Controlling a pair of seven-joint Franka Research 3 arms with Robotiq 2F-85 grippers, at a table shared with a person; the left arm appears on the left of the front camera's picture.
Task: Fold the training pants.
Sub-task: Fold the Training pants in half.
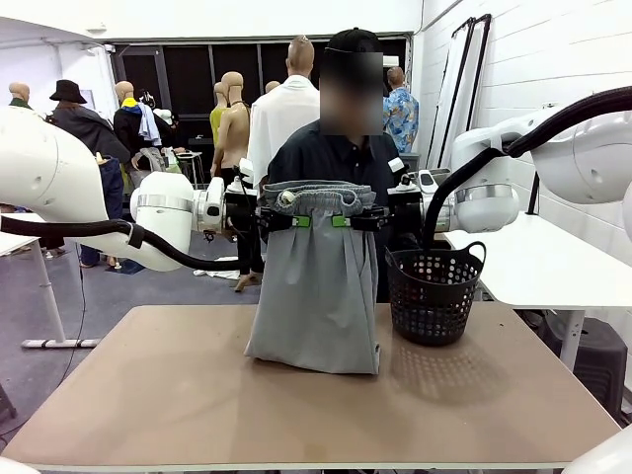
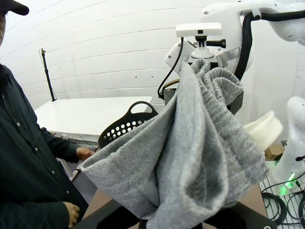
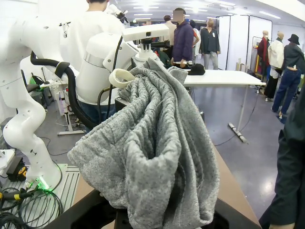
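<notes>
The left pincer (image 1: 299, 221) and right pincer (image 1: 343, 221) each clamp the waistband of the training pants (image 1: 316, 296). The pants hang upright, hem resting on the worktop (image 1: 148, 395) beside a black basket (image 1: 434, 291)

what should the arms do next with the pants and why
Probably lower both arms together and lay the pants flat on the table. The left gripper and right gripper are shut on the waistband, holding it up, while the hem already rests on the table beside the basket.
</notes>
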